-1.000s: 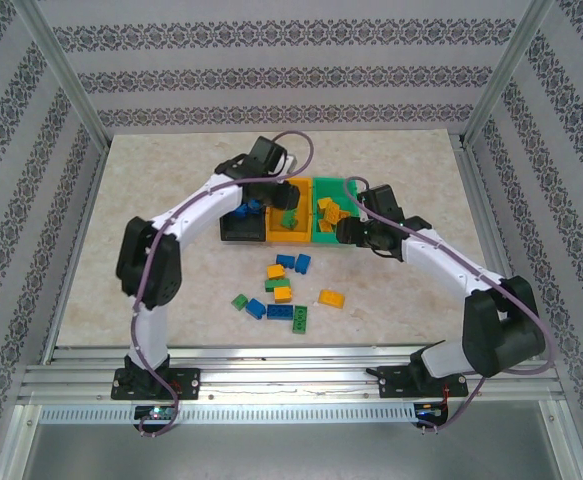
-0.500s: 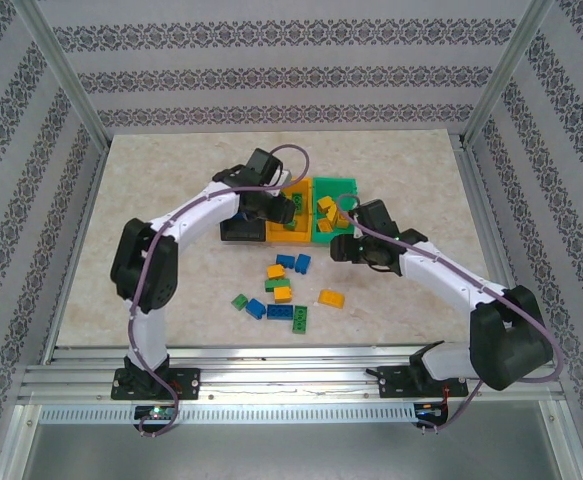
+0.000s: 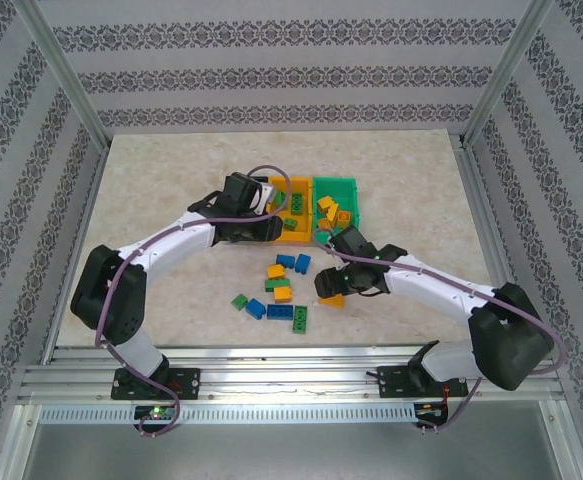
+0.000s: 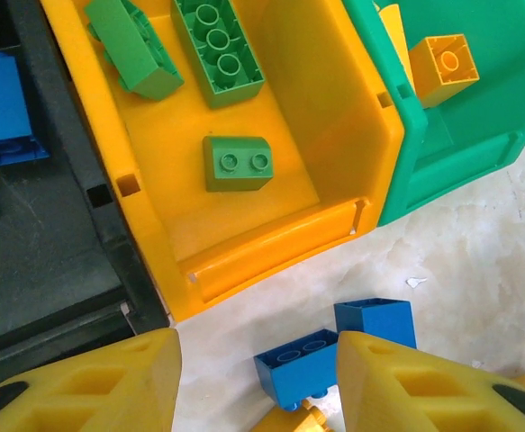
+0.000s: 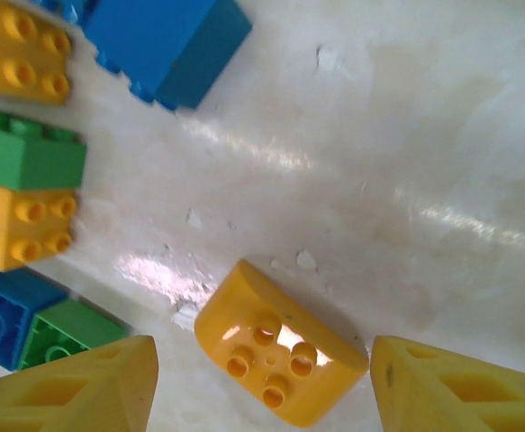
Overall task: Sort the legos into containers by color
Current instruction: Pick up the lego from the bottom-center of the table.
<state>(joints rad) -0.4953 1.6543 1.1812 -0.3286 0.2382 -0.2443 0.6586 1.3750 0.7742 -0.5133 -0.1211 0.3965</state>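
Both empty: right hand [image 5: 262, 353] is spread over a yellow lego [image 5: 280, 360] on the surface [image 5: 379, 180], closing needed next; left hand [image 4: 255, 360] is held part-open.

A pale marbled table [image 3: 151, 180] carries a black bin [image 4: 55, 279], an orange-yellow bin [image 3: 301, 188] and a green bin [image 3: 349, 183] side by side, with loose bricks [image 3: 282, 293] scattered just in front.
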